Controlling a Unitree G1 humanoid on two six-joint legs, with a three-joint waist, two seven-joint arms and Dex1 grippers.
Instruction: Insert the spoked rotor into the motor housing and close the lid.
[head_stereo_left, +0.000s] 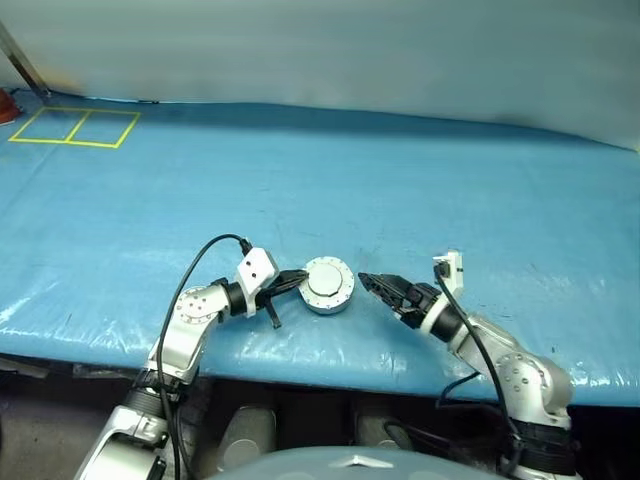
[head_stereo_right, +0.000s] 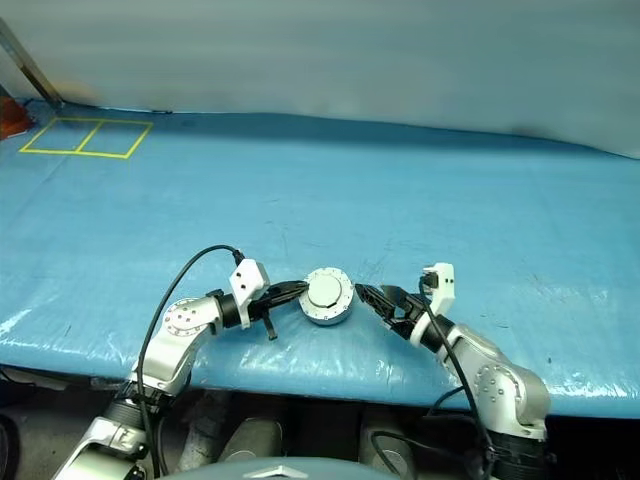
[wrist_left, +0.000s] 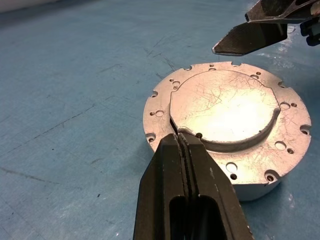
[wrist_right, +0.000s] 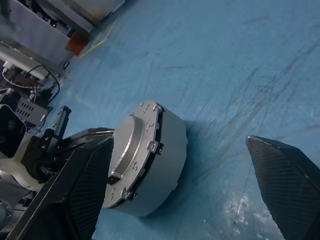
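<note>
Near the table's front edge, left hand (head_stereo_left: 296, 279): two black fingers (wrist_left: 190, 200) pressed flat together, nothing between them, tips touching the rim of the motor housing on its left side, where the raised part of the lid begins.

Right hand (head_stereo_left: 372, 284): fingers (wrist_right: 287, 182) spread wide, nothing held, tips pointing at the motor housing from its right and standing just clear of it; whether a tip touches the side wall cannot be told.

Motor housing (head_stereo_left: 328, 285): round silver metal body, sitting flat on the table between the two hands. Side wall plain and bright.

Lid (wrist_left: 225, 112): round silver plate, down flat on top of the housing and of the same diameter. Small holes around its border; a raised, scratched central disc with one stepped edge. A dark seam (wrist_right: 159, 126) separates the lid from the body, seen from the right wrist.

Spoked rotor: hidden; the closed lid covers the interior.

Table (head_stereo_left: 400, 180): covered in blue sheeting, scuffed and scratched near the housing.

Yellow taped rectangle (head_stereo_left: 75, 127): two cells, far left corner, well apart from the housing.
</note>
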